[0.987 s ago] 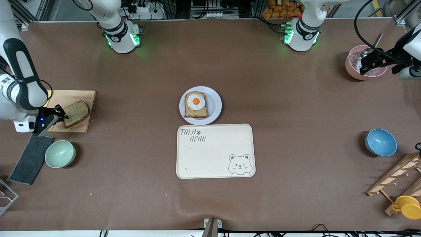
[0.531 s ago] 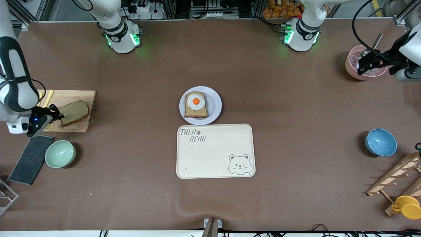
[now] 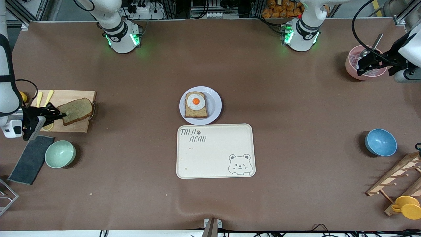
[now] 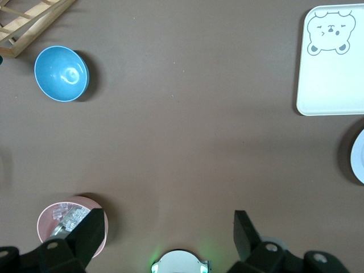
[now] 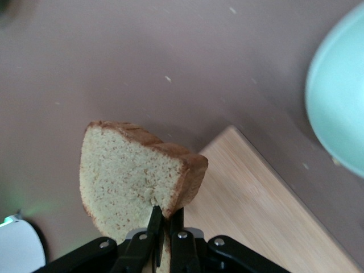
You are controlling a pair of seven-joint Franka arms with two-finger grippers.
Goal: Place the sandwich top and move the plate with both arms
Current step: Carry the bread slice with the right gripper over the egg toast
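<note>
Light-brown wholemeal sandwich top (image 3: 76, 110) hangs over wooden cutting board (image 3: 70, 126), right gripper (image 3: 58, 114) fingers pinching its edge. Left gripper (image 4: 166, 230) waits over pink bowl (image 3: 357, 70), fingers spread. Step: carry; next needs flat placement on egg slice (image 3: 195, 104) on lavender-white round plate (image 3: 214, 106)

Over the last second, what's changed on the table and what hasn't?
The right gripper, shut on the sandwich top, has lifted it off the wooden board. The left gripper stays open over the pink bowl, barely shifted. The plate with the egg slice and the tray have not moved.
</note>
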